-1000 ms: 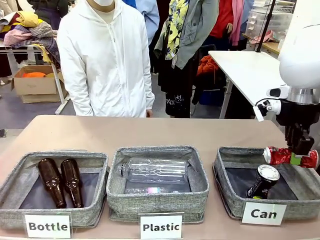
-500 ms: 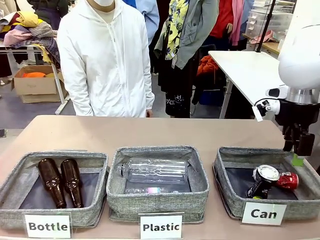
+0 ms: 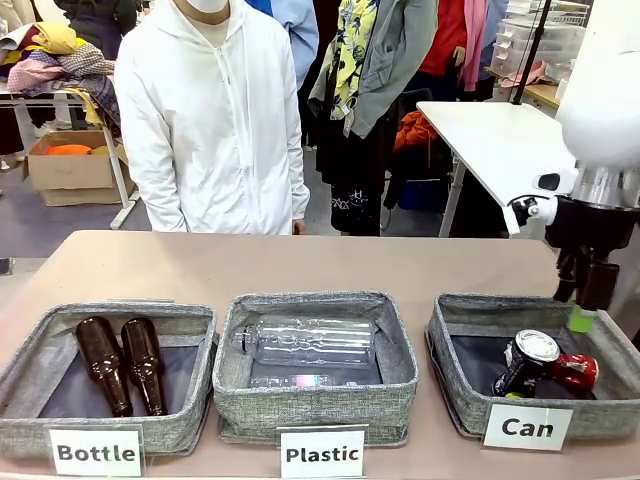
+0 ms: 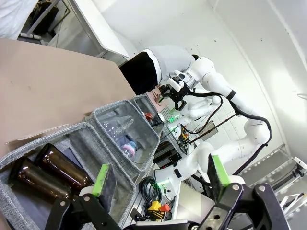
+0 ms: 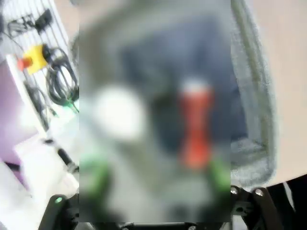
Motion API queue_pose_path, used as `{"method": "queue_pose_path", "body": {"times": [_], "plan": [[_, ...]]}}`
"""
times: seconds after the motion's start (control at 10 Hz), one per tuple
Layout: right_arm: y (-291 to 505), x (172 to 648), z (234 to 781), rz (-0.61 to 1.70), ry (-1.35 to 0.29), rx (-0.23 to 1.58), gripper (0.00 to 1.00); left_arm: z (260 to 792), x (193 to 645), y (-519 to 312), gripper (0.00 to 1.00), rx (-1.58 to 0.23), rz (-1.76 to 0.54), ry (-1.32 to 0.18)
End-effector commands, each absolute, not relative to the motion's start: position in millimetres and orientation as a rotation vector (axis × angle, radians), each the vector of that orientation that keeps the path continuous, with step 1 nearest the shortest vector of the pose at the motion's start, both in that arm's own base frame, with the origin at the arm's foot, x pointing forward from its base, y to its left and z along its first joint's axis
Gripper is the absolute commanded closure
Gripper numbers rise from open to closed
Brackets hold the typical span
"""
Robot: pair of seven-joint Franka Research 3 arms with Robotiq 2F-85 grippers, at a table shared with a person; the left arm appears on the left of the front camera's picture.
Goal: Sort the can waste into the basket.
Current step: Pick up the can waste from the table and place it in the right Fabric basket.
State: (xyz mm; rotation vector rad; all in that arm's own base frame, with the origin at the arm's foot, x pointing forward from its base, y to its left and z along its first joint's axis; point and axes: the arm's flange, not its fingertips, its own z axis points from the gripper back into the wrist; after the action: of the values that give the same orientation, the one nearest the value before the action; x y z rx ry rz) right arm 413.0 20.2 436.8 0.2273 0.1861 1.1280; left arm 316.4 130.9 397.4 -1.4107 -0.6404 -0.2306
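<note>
The basket (image 3: 465, 405), grey fabric with a "Can" label, stands at the table's right end. Inside it the black can (image 3: 527, 362) leans with its silver end up, and the crushed red can (image 3: 576, 372) lies just to its right. My right gripper (image 3: 582, 312) hangs open above the basket's far right rim, holding nothing. The blurred right wrist view looks down between its green pads (image 5: 218, 175) at the red can (image 5: 195, 129) and the other can's pale end (image 5: 120, 115). My left gripper (image 4: 160, 177) is open and empty, over the table's left end.
A "Plastic" bin (image 3: 315, 400) with clear bottles sits mid-table. A "Bottle" bin (image 3: 30, 425) with two brown bottles (image 3: 122, 362) sits at the left. A person in white (image 3: 215, 120) stands at the far edge. A bare tabletop strip (image 3: 300, 262) lies behind the bins.
The right gripper let go of the crushed red can, which dropped into the basket beside the black can. The gripper then opened fully. The left arm has not moved.
</note>
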Motion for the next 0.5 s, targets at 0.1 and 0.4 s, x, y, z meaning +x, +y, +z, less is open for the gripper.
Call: {"method": "queue_pose_path", "body": {"times": [0.1, 0.4], "plan": [[18, 433, 467, 0.491, -0.341, 1.028, 0.0, 400, 314, 128, 0.0, -1.412, -0.23, -0.645], [-11, 444, 476, 0.087, -0.489, 1.494, 0.0, 400, 314, 128, 0.0, -1.412, -0.23, -0.645]]}}
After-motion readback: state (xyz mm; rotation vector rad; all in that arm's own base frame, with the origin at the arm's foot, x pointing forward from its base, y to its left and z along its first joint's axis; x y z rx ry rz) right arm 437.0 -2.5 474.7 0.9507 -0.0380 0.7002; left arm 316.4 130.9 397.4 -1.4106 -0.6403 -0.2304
